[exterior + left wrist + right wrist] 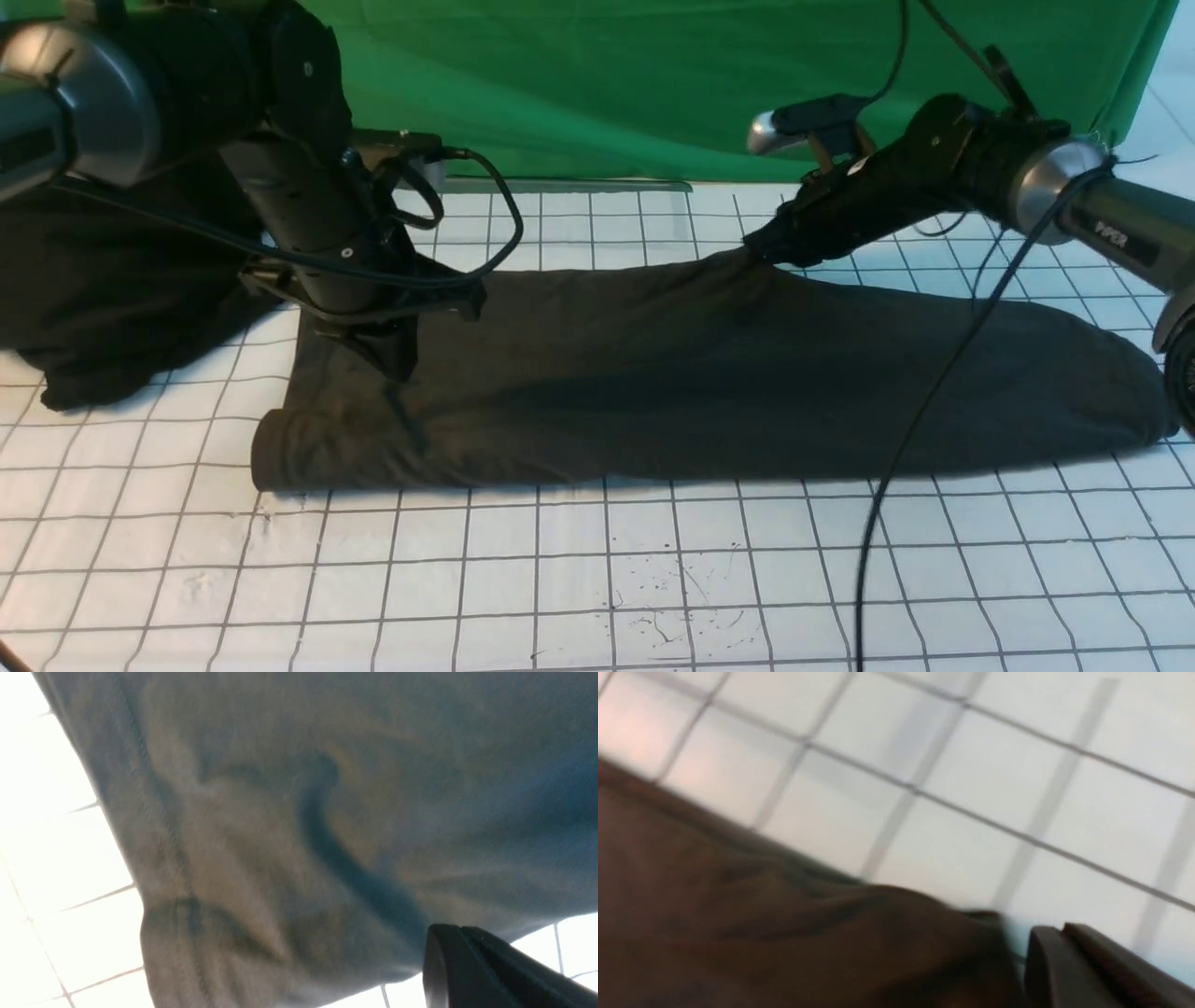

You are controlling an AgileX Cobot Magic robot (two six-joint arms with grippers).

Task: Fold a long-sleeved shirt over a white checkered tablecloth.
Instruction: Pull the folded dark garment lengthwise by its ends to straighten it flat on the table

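Item: long-sleeved shirt (709,373), a long band on the white checkered tablecloth (597,579). Long axis side to side, passing under both claws; collar end cannot be told
Right gripper (758,248): closed on the far edge, cloth tented up to its tip
Left gripper (397,359): closed, tip down in the cloth; pinch unconfirmed
Handling advised: lift both claws evenly, carry the far edge level toward the near edge, no dragging
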